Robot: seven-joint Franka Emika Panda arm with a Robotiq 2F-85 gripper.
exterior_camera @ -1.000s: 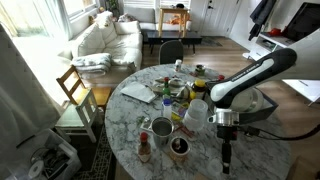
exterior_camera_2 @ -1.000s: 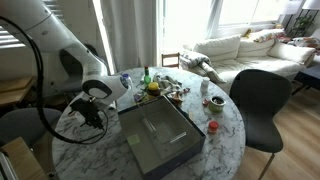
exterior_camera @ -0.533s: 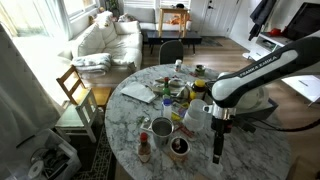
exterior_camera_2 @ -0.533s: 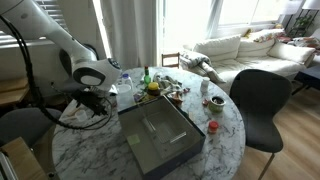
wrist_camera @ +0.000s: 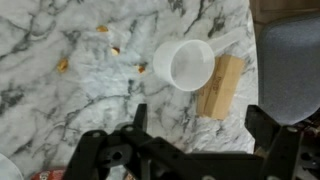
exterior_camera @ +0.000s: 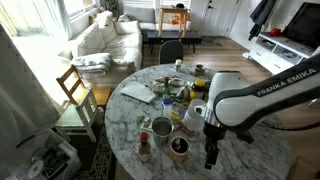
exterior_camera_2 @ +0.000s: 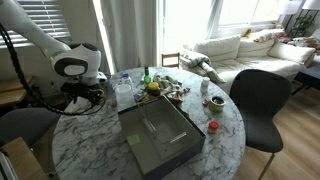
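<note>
In the wrist view my gripper (wrist_camera: 200, 125) is open and empty, its two black fingers spread above the marble tabletop (wrist_camera: 60, 100). Just beyond the fingers lie a white measuring scoop (wrist_camera: 185, 62) with its bowl facing up and a small wooden block (wrist_camera: 222, 87) beside it, touching the scoop's handle. Small orange crumbs (wrist_camera: 112, 48) are scattered on the marble. In both exterior views the gripper (exterior_camera: 210, 155) (exterior_camera_2: 84, 98) hangs low over the table near its edge, holding nothing.
A grey rectangular tray (exterior_camera_2: 160, 135) fills the table's middle. Cups, bottles and a bowl (exterior_camera: 180, 146) cluster nearby, with a white cup (exterior_camera: 197, 112) and metal cup (exterior_camera: 161, 128). A dark chair (exterior_camera_2: 262, 100) and a wooden chair (exterior_camera: 75, 90) stand at the table.
The arm has swung along the table edge and the gripper has shifted sideways with it. The fingers stay open and empty.
</note>
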